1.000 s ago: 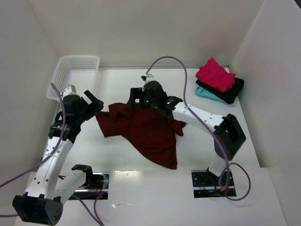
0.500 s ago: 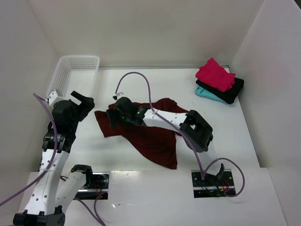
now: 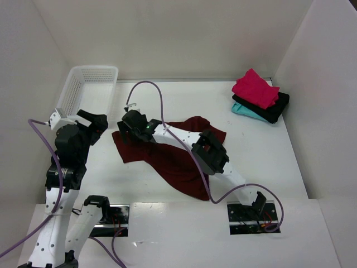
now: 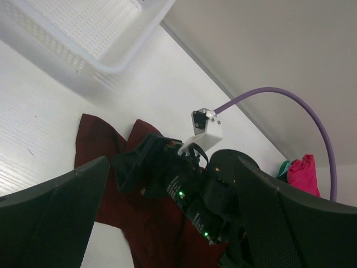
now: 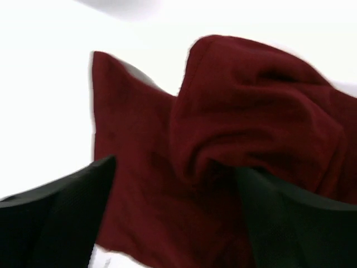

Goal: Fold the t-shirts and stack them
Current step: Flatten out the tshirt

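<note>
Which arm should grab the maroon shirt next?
Right, probably. The right end effector, open, sits over the left edge of the crumpled dark maroon cloth t-shirt; the left end effector, open too, is off the cloth near the white plastic lattice basket.

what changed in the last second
The right gripper swept left across the maroon t-shirt to its left corner, jaws open over a fold, nothing gripped yet. The left gripper drew back toward the basket, open. The shirt barely shifted; the folded stack and basket stayed put.
</note>
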